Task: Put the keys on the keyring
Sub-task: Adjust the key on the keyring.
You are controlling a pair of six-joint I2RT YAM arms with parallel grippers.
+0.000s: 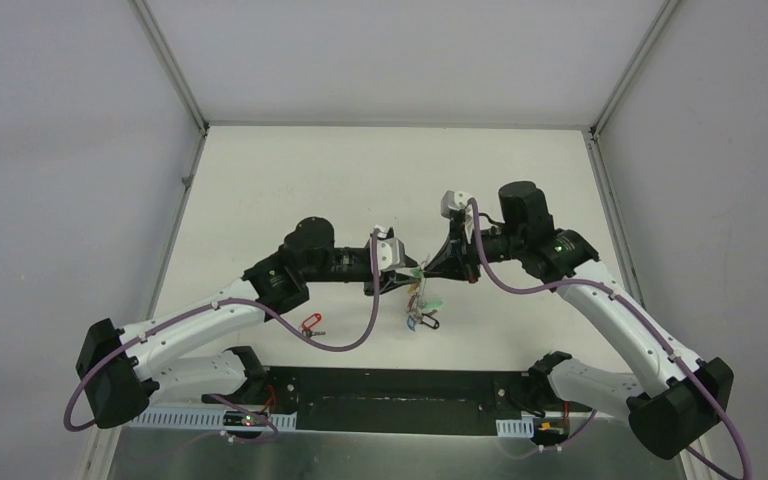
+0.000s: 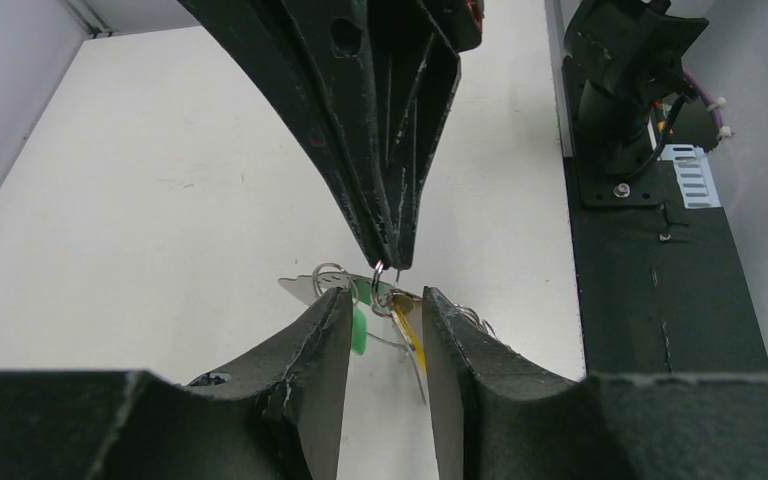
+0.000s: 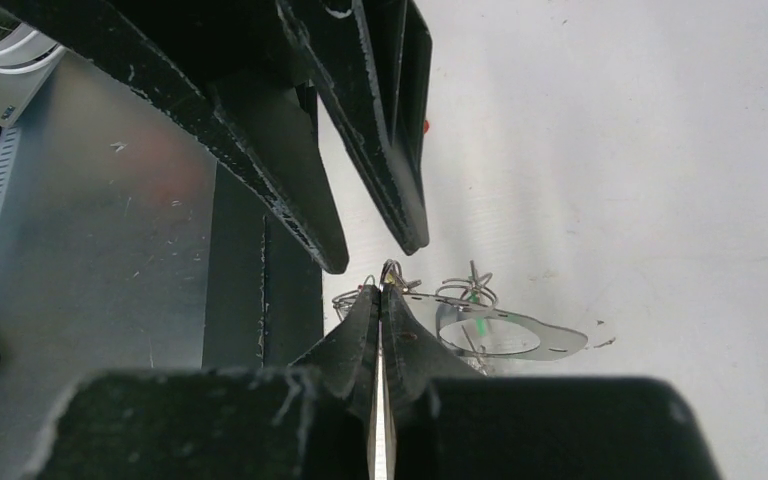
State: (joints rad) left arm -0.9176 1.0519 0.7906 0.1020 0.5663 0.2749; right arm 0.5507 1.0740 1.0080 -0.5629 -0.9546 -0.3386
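Note:
My two grippers meet above the middle of the table. My right gripper (image 3: 381,290) is shut on a small split ring (image 2: 380,272) at the top of the key bundle (image 1: 422,305). The grey keyring (image 3: 560,342) is a flat uneven loop just beyond my right fingertips; its edge shows in the left wrist view (image 2: 298,288). My left gripper (image 2: 385,295) is open, its jaws either side of a green key head (image 2: 360,325) and a yellow one (image 2: 408,325). A red-headed key (image 1: 310,323) lies alone on the table under the left arm.
A black base plate (image 1: 380,400) runs along the near edge between the arm bases. Grey walls close in the white table (image 1: 380,180) on the left, right and back. The purple cable (image 1: 355,340) of the left arm hangs near the red key.

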